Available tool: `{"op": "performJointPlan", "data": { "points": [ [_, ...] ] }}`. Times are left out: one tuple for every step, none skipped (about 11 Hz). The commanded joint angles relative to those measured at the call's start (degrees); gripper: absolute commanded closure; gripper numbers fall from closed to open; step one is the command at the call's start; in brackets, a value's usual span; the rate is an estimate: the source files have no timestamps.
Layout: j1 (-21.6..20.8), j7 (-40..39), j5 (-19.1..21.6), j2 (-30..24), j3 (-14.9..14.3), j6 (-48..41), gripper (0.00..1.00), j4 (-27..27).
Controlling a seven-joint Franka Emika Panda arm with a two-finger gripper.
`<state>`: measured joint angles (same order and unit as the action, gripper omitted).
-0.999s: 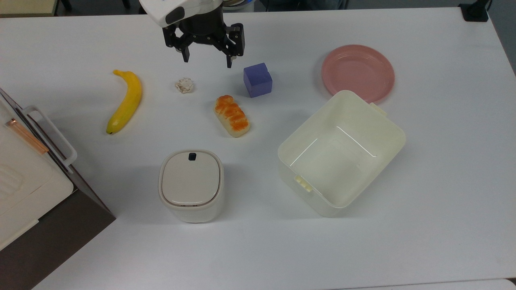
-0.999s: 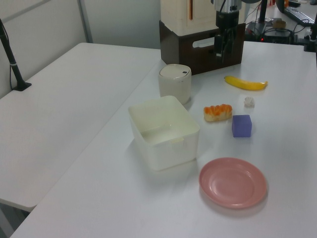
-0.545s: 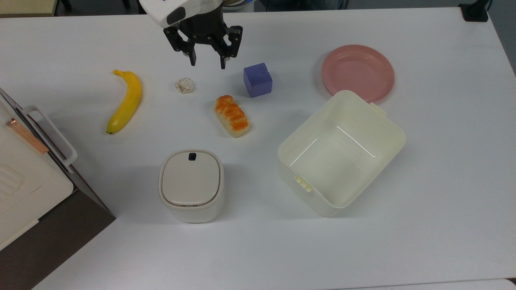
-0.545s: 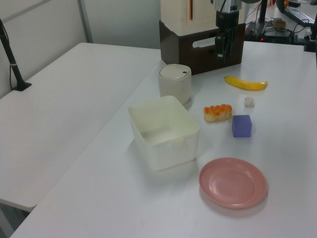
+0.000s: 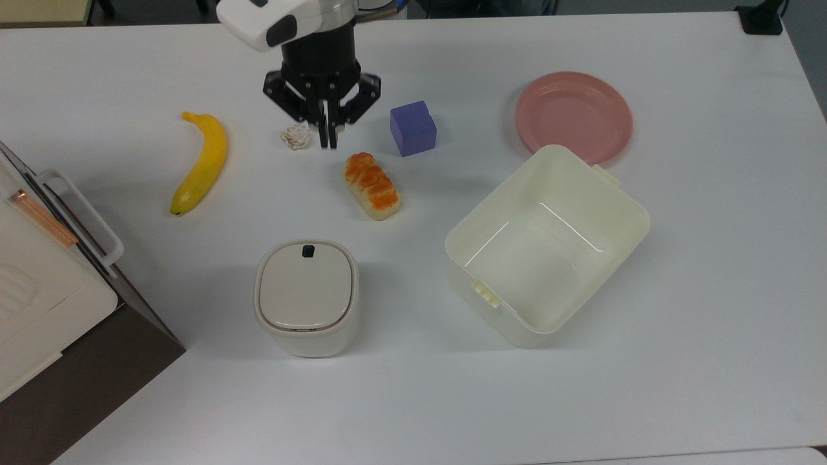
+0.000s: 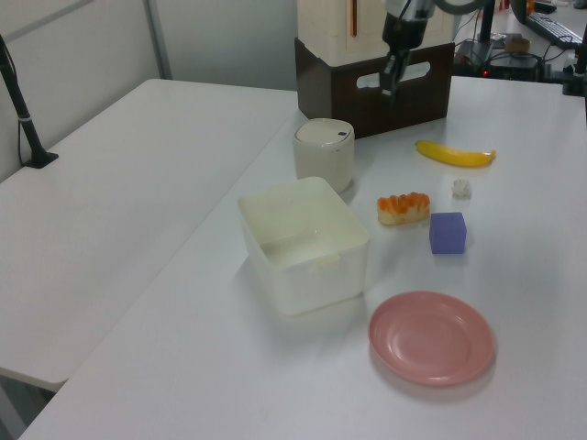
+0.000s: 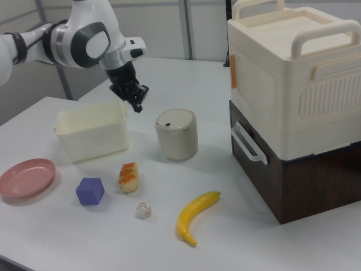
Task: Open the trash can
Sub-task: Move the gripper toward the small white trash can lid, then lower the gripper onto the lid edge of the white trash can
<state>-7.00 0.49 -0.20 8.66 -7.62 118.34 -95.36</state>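
The trash can is a small cream-white bin with its beige lid down and a dark button at the lid's far edge. It stands in the near middle of the white table, also seen as the trash can and the trash can. My gripper is shut with nothing between its fingers. It hangs above the table between a paper ball and a bread piece in the top view, well apart from the bin. In the right view my gripper is up and to the left of the lid.
A banana, paper ball, bread piece, purple block and pink plate lie around. An open pale-yellow tub stands beside the bin. A cream and brown cabinet stands at the table's edge.
The fingers have gone from wide open to shut. The gripper has moved toward the trash can, downward in the top view, and now reaches past the paper ball.
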Motion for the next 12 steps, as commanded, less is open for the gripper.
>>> {"op": "performJointPlan", "data": {
  "points": [
    [-0.03, -1.63, 0.64, 4.77, -0.99, 14.25, 0.91, -0.09],
    [0.06, -1.72, 0.29, 6.35, -1.08, 17.16, 0.91, 0.00],
    [0.06, -1.28, 0.28, 7.93, -1.78, 19.19, 0.91, 0.61],
    [-0.03, -1.10, 0.20, 10.12, -2.13, 20.87, 0.91, 2.88],
    [-0.03, -1.01, 0.37, 12.49, -2.22, 21.58, 0.91, 4.29],
    [-0.03, -0.93, 0.28, 13.74, -2.22, 21.59, 0.91, 5.26],
    [0.06, -0.93, 0.20, 14.18, -2.22, 21.67, 0.91, 5.19],
    [0.06, -0.93, 0.20, 14.71, -2.22, 21.67, 0.91, 5.27],
    [0.06, -0.93, 0.11, 14.80, -2.22, 21.59, 0.90, 5.19],
    [-0.03, -0.93, 0.02, 15.33, -2.22, 21.59, 0.90, 5.19],
    [-0.03, -0.93, 0.02, 16.11, -2.22, 21.59, 0.90, 5.19],
    [-0.12, -0.93, -0.07, 16.99, -2.22, 21.59, 0.90, 4.92]
  ]
}}
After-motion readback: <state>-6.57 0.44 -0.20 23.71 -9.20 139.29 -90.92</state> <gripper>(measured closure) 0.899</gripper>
